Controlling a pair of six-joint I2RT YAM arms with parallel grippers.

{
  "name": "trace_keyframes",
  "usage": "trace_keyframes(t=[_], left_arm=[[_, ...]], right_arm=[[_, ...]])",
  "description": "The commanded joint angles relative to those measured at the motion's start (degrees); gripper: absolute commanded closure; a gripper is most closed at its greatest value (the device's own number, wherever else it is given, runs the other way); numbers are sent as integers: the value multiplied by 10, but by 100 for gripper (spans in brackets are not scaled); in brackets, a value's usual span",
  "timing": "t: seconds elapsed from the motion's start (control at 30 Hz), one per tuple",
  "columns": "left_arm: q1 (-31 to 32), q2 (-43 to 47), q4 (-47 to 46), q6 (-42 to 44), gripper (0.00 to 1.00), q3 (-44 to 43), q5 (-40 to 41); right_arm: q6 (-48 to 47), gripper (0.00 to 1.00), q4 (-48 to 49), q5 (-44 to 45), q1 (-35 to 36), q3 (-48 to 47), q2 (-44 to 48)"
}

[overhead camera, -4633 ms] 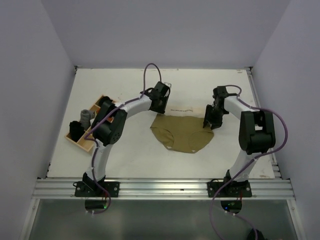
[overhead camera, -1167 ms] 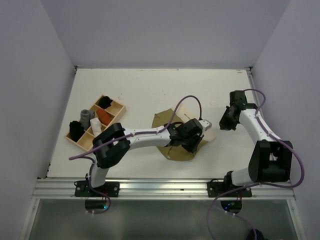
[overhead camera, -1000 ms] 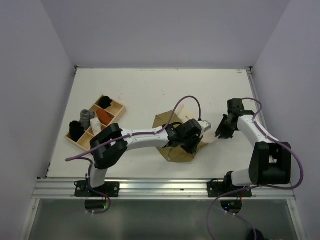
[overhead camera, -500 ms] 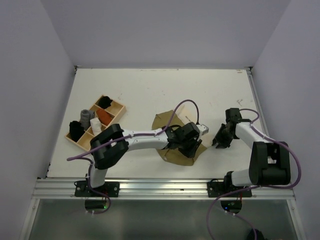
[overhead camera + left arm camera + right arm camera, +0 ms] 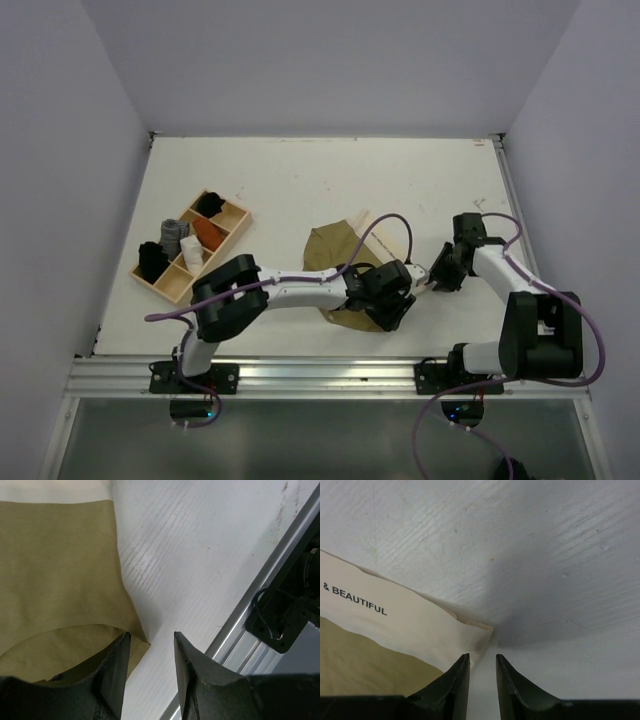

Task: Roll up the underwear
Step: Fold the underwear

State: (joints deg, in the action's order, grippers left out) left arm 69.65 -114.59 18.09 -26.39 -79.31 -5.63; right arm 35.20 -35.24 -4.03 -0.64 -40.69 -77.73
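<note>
left pincer [image 5: 151,636]: spread, just released underwear [image 5: 55,570]
right pincer [image 5: 482,657]: spread, at its 3 o'clock corner
task: still unfolded; rolling pending

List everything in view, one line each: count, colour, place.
underwear: one, olive-khaki with a cream printed band, table centre
wooden organiser: one, light wood, table's left side
cloth bundles: about five, black, grey, orange-red and white, in the organiser's compartments
table: one, white, under everything
rail: one, silver, along the table's near edge
left gripper: one, black, open at the underwear's near corner
right gripper: one, black, open at the cream band's corner
</note>
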Motion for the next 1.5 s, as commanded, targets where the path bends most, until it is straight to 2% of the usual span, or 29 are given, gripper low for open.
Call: trace_keyframes(t=[0.0, 0.4, 0.47, 0.5, 0.53, 0.6, 0.63, 0.67, 0.77, 0.97, 1.33, 1.47], left_arm=[[2, -12, -3, 0, 55, -23, 20], [1, -42, 3, 4, 55, -41, 44], [1, -45, 2, 6, 57, -41, 41], [2, -46, 1, 6, 60, -41, 38], [1, -47, 2, 7, 68, -42, 37], [1, -45, 1, 11, 78, -42, 36], [1, -42, 1, 11, 86, -43, 36], [2, -42, 1, 12, 89, -45, 37], [1, -40, 8, 17, 100, -56, 35], [1, -22, 19, 30, 100, -79, 13], [1, 14, 27, 35, 100, -93, -60], [2, 27, -5, 24, 100, -79, -102]], right_arm=[[11, 68, 7, 8, 1, -17, 13], [17, 65, 61, 14, 2, -4, -41], [17, 66, 65, 17, 2, -1, -50], [17, 69, 69, 18, 2, 1, -51], [17, 71, 70, 23, 2, 2, -54], [15, 78, 70, 26, 2, 4, -55], [14, 81, 69, 30, 2, 5, -54], [14, 88, 69, 31, 2, 6, -54], [14, 100, 62, 36, 2, 1, -56], [-9, 100, 1, 78, 2, -40, -40], [-52, 100, -110, 167, 1, -82, 49], [-43, 100, -155, 205, 1, -90, 92]])
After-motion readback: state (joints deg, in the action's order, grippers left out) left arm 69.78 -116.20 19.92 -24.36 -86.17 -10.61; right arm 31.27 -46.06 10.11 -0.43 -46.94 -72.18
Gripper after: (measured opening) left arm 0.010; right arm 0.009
